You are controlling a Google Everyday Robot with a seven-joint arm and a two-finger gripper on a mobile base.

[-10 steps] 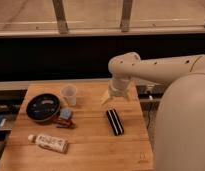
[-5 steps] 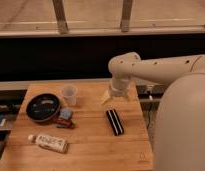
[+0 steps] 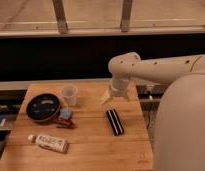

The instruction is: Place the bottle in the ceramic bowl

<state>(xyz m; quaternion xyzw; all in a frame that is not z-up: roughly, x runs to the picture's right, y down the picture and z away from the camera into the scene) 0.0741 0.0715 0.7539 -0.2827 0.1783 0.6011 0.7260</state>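
Note:
The white bottle (image 3: 48, 142) lies on its side near the front left of the wooden table (image 3: 96, 150), cap toward the left. Behind it, at the left, sits the round black ceramic bowl (image 3: 42, 107) with faint light marks inside. My gripper (image 3: 109, 98) hangs from the white arm over the table's back right, well to the right of both and just behind a black bar. Its pale fingers stand open with nothing between them.
A translucent plastic cup (image 3: 69, 95) stands right of the bowl. A small red and blue object (image 3: 65, 118) lies between bowl and bottle. The black rectangular bar (image 3: 114, 122) lies right of centre. My white body fills the right side; a dark wall and railing run behind.

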